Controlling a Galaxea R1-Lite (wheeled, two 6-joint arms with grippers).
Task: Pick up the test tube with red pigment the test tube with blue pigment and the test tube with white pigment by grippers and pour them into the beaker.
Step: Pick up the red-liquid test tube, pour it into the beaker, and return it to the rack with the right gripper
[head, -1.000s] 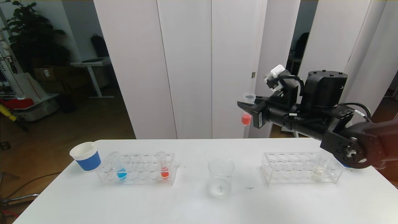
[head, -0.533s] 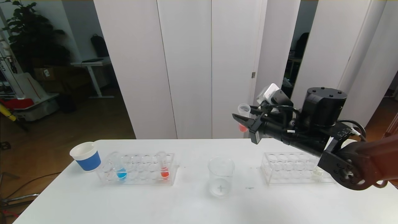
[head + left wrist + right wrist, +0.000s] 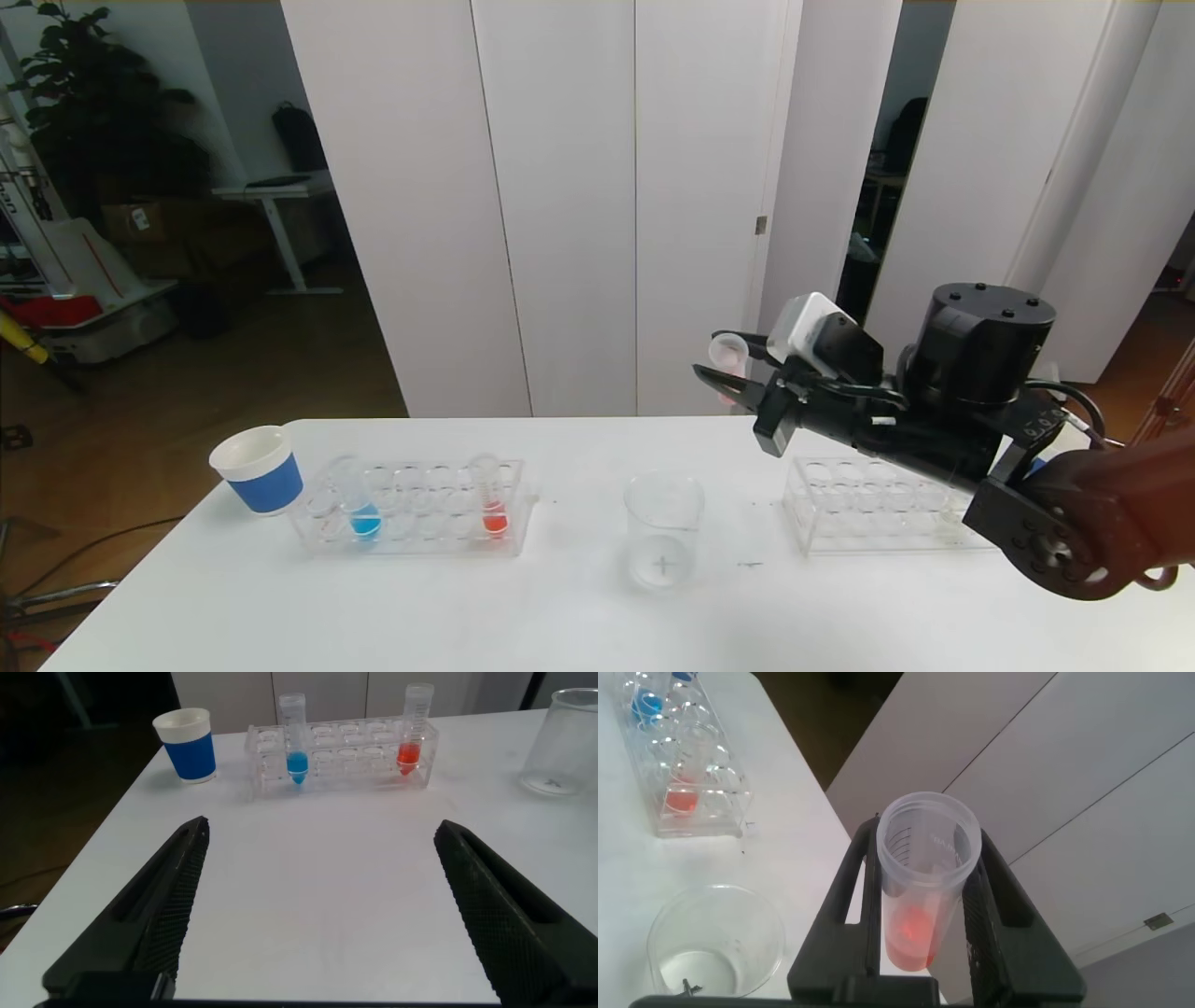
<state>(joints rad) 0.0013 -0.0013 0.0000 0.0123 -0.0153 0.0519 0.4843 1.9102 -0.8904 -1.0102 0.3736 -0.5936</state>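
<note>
My right gripper [image 3: 714, 359] is shut on the test tube with red pigment [image 3: 729, 356], held in the air above and to the right of the beaker [image 3: 663, 527]. The right wrist view shows the tube [image 3: 924, 887] between the fingers, tilted, with the beaker [image 3: 715, 943] below. The test tube with blue pigment [image 3: 361, 511] stands in the left rack [image 3: 411, 509] along with another red tube [image 3: 492, 504]. My left gripper [image 3: 322, 835] hangs open and empty over the table, short of that rack [image 3: 336, 761]. The test tube with white pigment is hidden.
A white paper cup with a blue band [image 3: 260, 469] stands left of the left rack. A second clear rack [image 3: 868, 504] sits at the right, partly behind my right arm. The beaker bottom carries a small cross mark.
My right gripper has come down and a little left with the red tube, and the tube has tilted over. The left gripper and the racks have not moved.
</note>
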